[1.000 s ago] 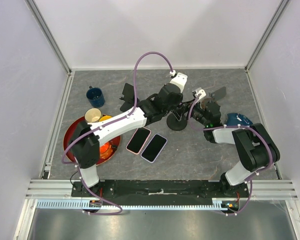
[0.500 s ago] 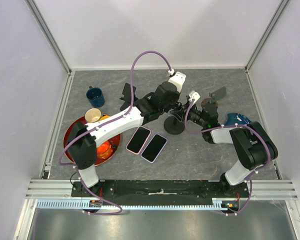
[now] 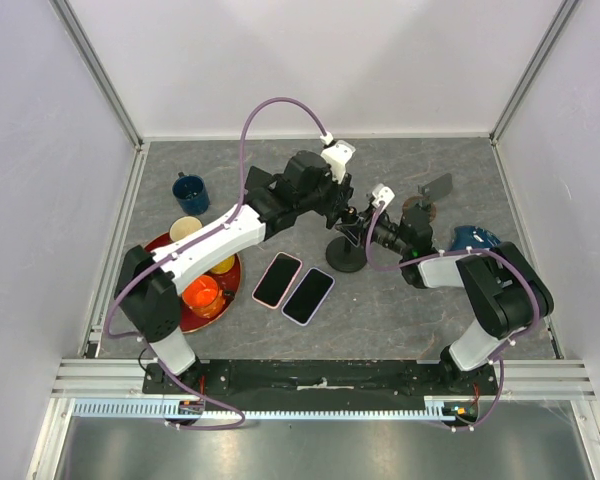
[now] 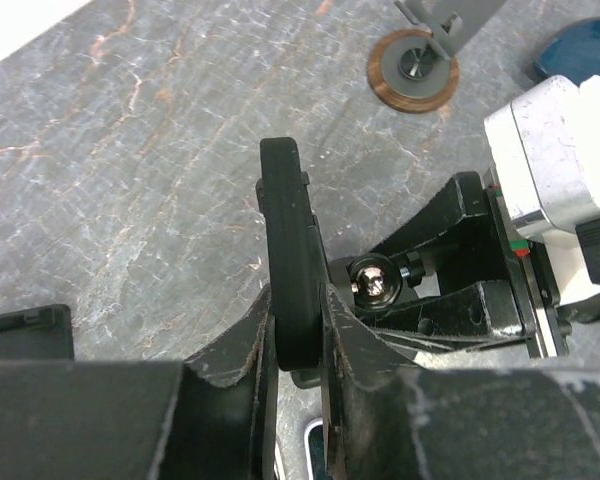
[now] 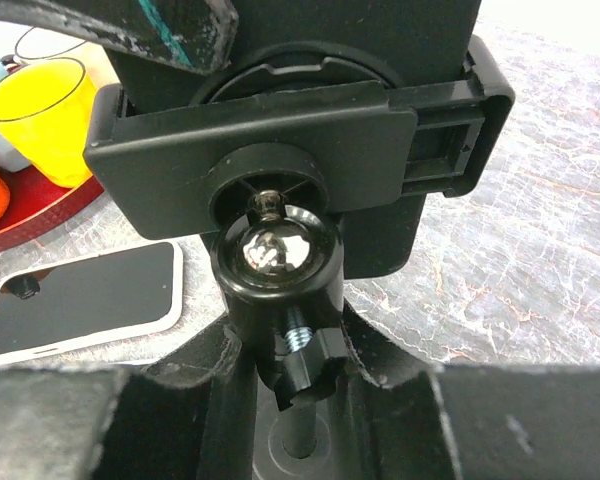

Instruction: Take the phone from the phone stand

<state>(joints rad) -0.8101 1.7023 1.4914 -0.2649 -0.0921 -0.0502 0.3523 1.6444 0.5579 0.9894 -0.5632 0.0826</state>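
Between the fingers [image 4: 242, 350] of the left pincer [image 4: 298, 345] stands a black phone [image 4: 285, 240], upright and seen edge-on, with the jaws clamped tight on its lower part. Just past the phone, on the side away from that pincer, the phone stand [image 5: 270, 150] backs it with its cradle. The cradle's side arm hooks round the phone's edge, so the phone sits in the stand. Below the cradle the right pincer [image 5: 290, 385] is drawn narrow about the stand's neck, with a finger [image 5: 185, 390] on each side just beneath the shiny ball joint [image 5: 277, 252]. From above, the two pincers meet head-on over the stand's round black base [image 3: 347, 256]. To the left of the right pincer a white-rimmed phone [image 5: 90, 295] lies flat on the grey table [image 4: 130, 150], and a second flat phone [image 3: 277, 280] lies just beside it. Beyond them a yellow cup [image 5: 45, 100] sits on a red plate [image 5: 30, 230]. Well ahead of the left pincer's tips stands another holder on a round wooden base [image 4: 413, 72].
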